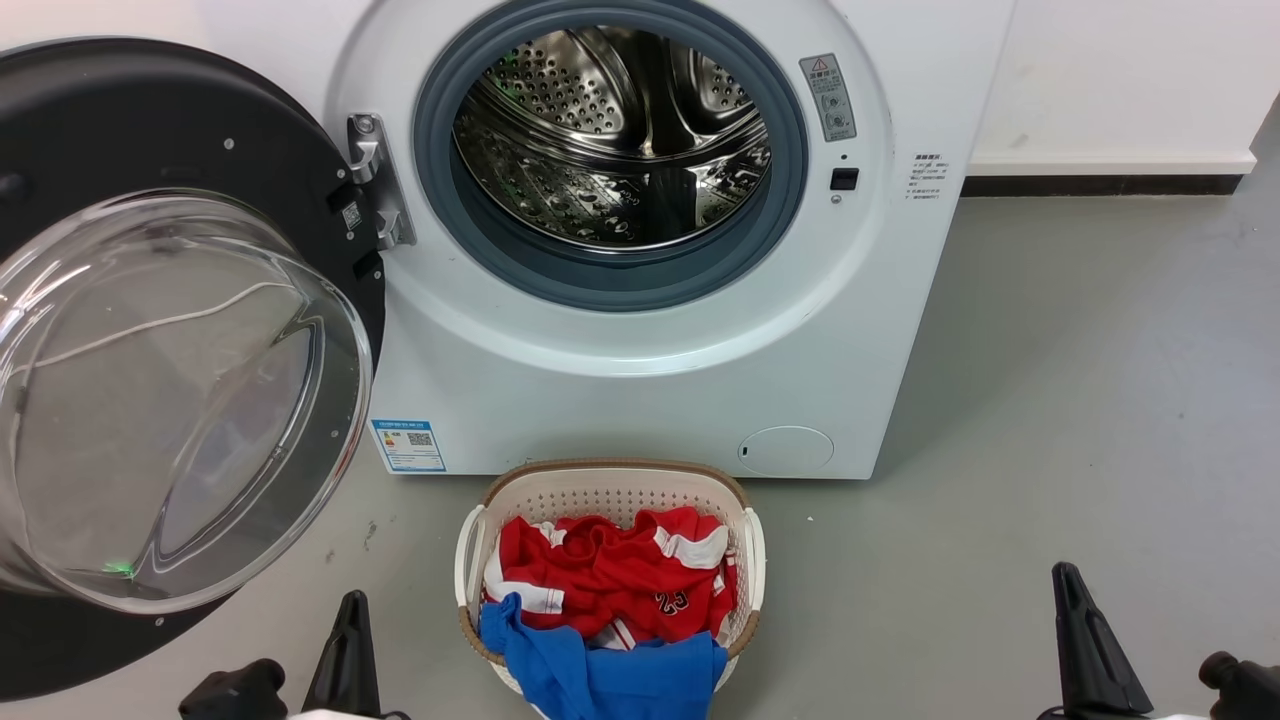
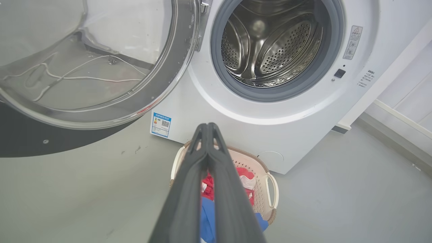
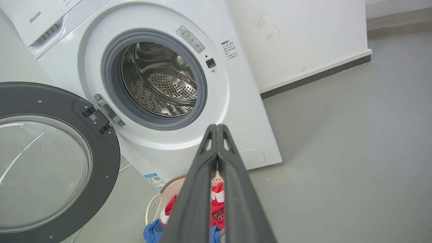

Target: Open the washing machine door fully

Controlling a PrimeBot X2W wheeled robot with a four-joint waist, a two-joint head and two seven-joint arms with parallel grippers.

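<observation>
Left hand [image 2: 207, 126] closed, empty, right hand [image 3: 217, 127] closed, empty, either side of basket [image 1: 610, 470] of clothes [image 1: 610, 580], door [image 1: 120, 110] swung wide on hinge [image 1: 375, 180], machine [image 1: 640, 400] drum [image 1: 610, 140] exposed.

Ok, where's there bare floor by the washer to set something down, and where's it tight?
Widest bare floor lies right of the washing machine, bordered by the skirting and the laundry basket. A narrower strip runs between the washing machine door and the basket. Crowded: before the machine, where the basket sits close to its front.
</observation>
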